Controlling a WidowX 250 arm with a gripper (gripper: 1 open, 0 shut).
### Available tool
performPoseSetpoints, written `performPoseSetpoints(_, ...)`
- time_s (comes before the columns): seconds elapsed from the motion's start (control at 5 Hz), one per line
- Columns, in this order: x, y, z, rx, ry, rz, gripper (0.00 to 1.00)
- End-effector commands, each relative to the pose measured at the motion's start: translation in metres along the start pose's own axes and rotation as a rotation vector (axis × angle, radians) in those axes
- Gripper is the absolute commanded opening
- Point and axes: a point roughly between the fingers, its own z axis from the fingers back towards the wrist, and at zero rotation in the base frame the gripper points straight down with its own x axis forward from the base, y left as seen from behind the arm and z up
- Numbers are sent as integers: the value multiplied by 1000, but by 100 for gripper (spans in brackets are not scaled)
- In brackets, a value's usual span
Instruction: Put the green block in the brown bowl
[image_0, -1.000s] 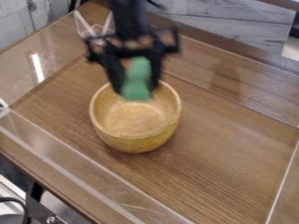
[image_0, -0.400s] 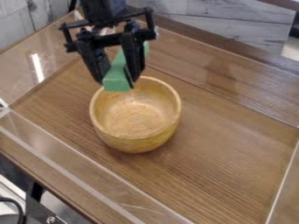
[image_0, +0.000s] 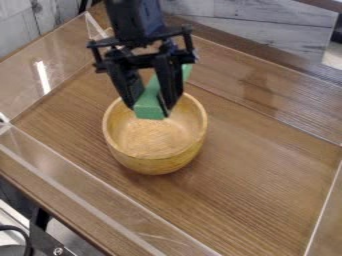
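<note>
**Green block hanging over the bowl, clamped in the gripper**

Labels first: none of the writing is readable, so nothing is showing up as a brand or text on the arm, the block or the bowl, at least not at this sharpness.

Now the good stuff. The black gripper (image_0: 150, 88) is pointing steeply down and its fingers (image_0: 128, 82) are squeezing together on the green block (image_0: 152, 97), one on each side. The block is sitting right between them, with its lower end poking out below the fingertips. Its long axis is running mostly up and down, leaning a bit so the top is tipping toward the upper right of the view and the bottom toward the lower left. Its top end is getting lost behind the gripper body, so I can't say exactly where it stops.

The brown bowl (image_0: 158, 157) is sitting directly under the gripper on the wooden table (image_0: 274, 185), and the block's bottom end is hanging over the bowl's far rim area, just above or at the pale inside. Can't tell if it's touching the wood or not.

Clear panels (image_0: 80, 205) are standing along the table edge, well below and to the left of the gripper.
</note>
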Motion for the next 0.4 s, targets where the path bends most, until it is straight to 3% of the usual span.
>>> performPoseSetpoints(0.0, 1, -10, 3, -4, -48, -85, 0)
performPoseSetpoints(0.2, 0, -12, -4, -8, -58, -129, 0)
